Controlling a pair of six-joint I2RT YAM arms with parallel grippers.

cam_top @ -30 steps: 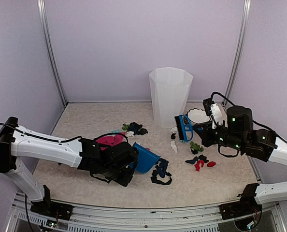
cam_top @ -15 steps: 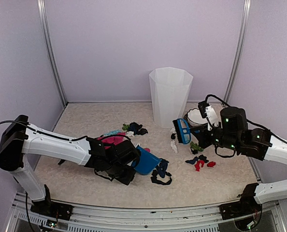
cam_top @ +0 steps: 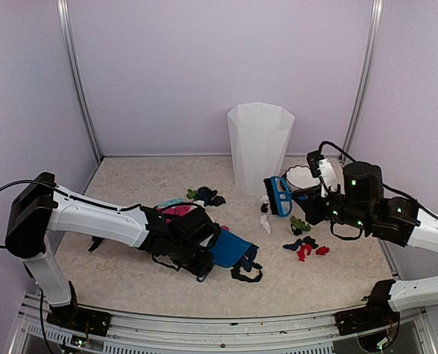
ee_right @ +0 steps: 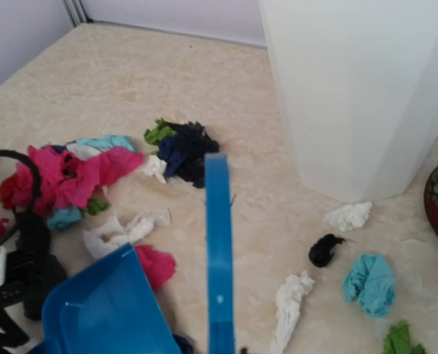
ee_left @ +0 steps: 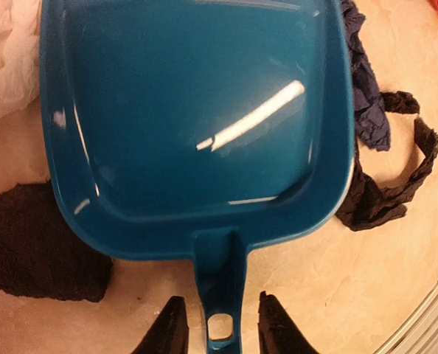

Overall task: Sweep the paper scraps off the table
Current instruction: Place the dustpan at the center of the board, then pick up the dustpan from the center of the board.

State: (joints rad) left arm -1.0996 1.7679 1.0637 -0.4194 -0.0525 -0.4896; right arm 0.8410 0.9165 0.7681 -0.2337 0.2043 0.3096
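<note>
Left wrist view: one blue dustpan [ee_left: 197,110] flat on counter [ee_left: 396,243]. Left gripper [ee_left: 220,310] narrowly parted, fingers astride handle, slim gap each side, no grip. Right gripper [cam_top: 300,199] clamped on one blue brush [cam_top: 280,195]. Paper scraps [cam_top: 305,248] loose on counter, around dustpan and below brush. Right wrist view: five near bin [ee_right: 352,88], namely two white, one black, one teal, one green. One bowl [cam_top: 302,175] beside bin.

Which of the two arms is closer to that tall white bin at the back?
Right. The right gripper, holding the brush, is just in front of the white bin, to its right. The left gripper is farther forward and left, at the dustpan handle.
</note>
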